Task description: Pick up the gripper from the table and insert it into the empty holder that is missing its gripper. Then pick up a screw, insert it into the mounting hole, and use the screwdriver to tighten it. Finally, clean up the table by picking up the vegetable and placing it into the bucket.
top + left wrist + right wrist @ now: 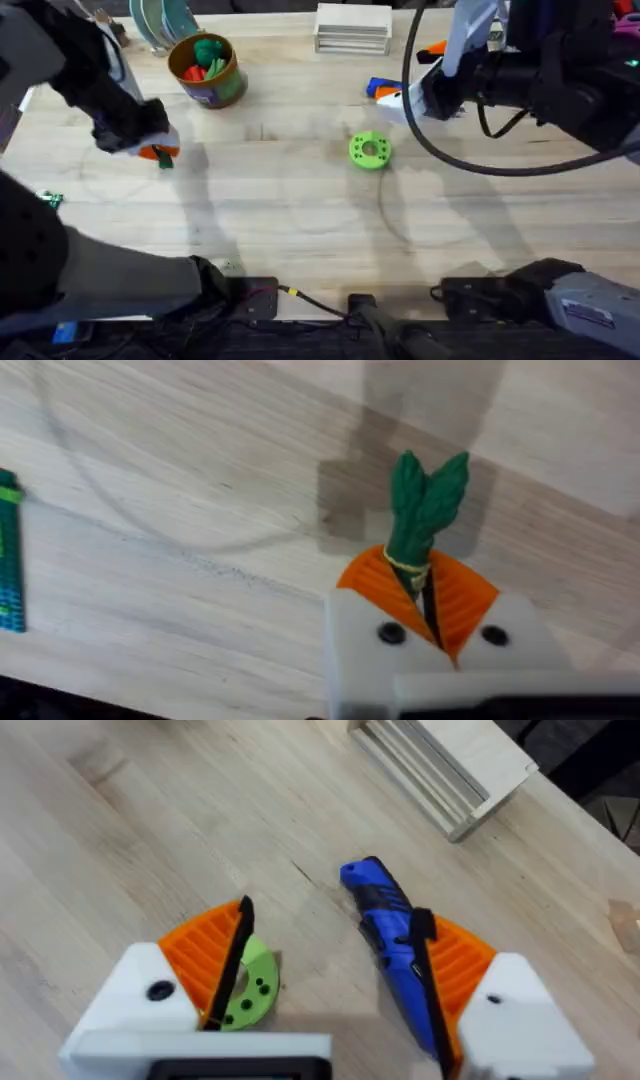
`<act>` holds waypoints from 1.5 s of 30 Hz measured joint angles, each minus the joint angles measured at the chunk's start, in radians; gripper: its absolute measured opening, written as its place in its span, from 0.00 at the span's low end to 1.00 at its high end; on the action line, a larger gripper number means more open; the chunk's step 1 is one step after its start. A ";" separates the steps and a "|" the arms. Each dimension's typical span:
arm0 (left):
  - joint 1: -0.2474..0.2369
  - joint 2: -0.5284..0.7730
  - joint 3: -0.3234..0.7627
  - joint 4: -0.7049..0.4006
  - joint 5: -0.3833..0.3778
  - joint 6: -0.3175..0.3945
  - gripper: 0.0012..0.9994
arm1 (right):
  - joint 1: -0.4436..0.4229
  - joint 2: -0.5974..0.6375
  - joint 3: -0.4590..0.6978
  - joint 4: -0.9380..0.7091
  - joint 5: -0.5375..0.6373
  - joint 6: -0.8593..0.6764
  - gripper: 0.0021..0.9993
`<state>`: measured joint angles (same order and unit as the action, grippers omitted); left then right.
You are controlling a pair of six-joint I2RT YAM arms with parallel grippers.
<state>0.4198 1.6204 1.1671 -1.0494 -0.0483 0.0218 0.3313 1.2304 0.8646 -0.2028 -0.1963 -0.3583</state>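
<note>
My left gripper (155, 150) hangs over the left side of the table, left of and nearer than the bucket. It is shut on the vegetable (425, 500), whose dark green leafy stalk sticks out from between the orange pads (465, 595). The bucket (207, 70), a yellow-brown tin, stands at the back left with green and red pieces inside. My right gripper (332, 910) is open and low over the blue screwdriver (395, 940), which lies on the table close to one pad. The screwdriver (383, 89) is at the back right. The holder and the screw are hidden from view.
A bright green flat ring (370, 150) lies mid-table, also in the right wrist view (250, 990). A white slotted block (352, 28) stands at the back edge. An orange piece (432, 48) peeks out beside the right arm. A green strip (10, 550) lies at the table's left edge.
</note>
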 joint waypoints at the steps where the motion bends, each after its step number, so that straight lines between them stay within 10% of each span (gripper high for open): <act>1: 0.000 -0.016 0.015 -0.006 0.000 0.000 0.02 | 0.000 0.000 0.000 0.000 0.000 0.000 0.99; 12: 0.000 -0.227 0.159 0.202 0.073 -0.041 0.02 | 0.000 0.000 0.000 0.001 0.000 0.000 0.99; 25: -0.117 -0.067 0.160 0.395 0.346 -0.023 0.02 | 0.000 0.000 0.000 0.002 0.000 0.000 0.99; 36: -0.188 0.029 0.160 0.467 0.291 0.074 0.01 | 0.000 0.000 0.000 0.002 0.000 0.000 0.99; 45: -0.185 0.030 0.160 0.462 0.180 -0.034 0.01 | 0.000 0.000 0.000 0.002 0.000 0.000 0.99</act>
<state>0.2344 1.6501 1.3266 -0.5877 0.1314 -0.0118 0.3313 1.2306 0.8646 -0.2008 -0.1963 -0.3582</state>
